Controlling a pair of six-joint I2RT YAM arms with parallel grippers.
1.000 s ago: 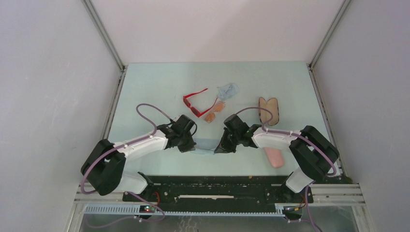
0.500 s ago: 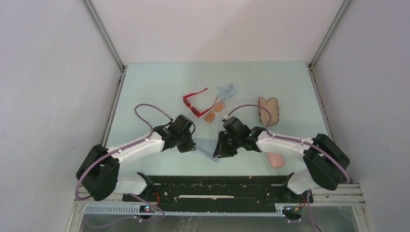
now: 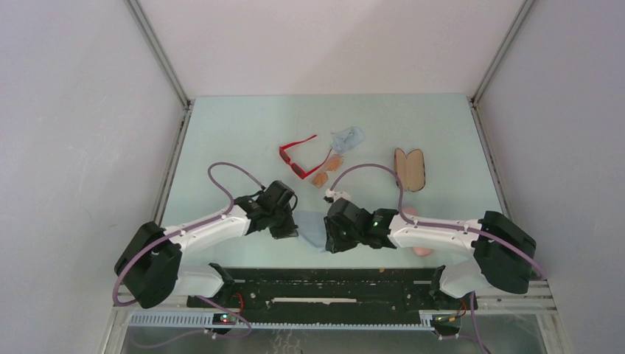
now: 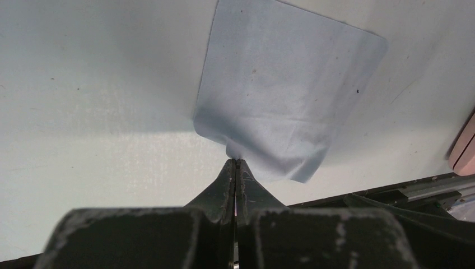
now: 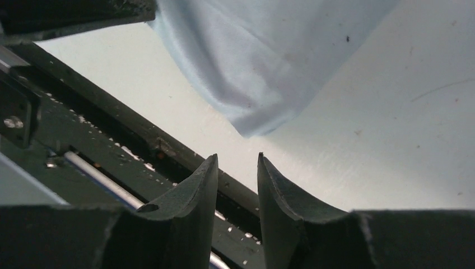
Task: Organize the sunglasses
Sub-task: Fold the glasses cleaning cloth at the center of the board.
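Pale green table [image 3: 221, 133] carries everything. Both arms come in from the near edge and meet over its near-middle.

A flat blue cloth [image 4: 285, 95] lies there between your two claws. Your left claw [image 4: 235, 162] is pressed together, pinching that cloth at its near edge. There's a shadow under that edge, and the rest of the cloth spreads out beyond the tips.

Your right claw [image 5: 238, 159] is spread partway with nothing between the fingers. The cloth's corner sits just ahead of the tips, not touching them.

The plaid case [image 3: 410, 169] lies open at the right, further back and well apart from both claws. The pink case [image 3: 421, 249] is at the right front, mostly hidden behind the right arm. A crumpled blue cloth [image 3: 346, 138] sits mid-table toward the back.

The red sunglasses [image 3: 298, 157] lie unfolded on the table, just left of the crumpled cloth. The orange-tinted sunglasses [image 3: 328, 169] lie against the red pair's right end, just in front of the crumpled cloth. I can't tell whether the two pairs overlap. Neither pair is in a case and neither is touched by a claw.
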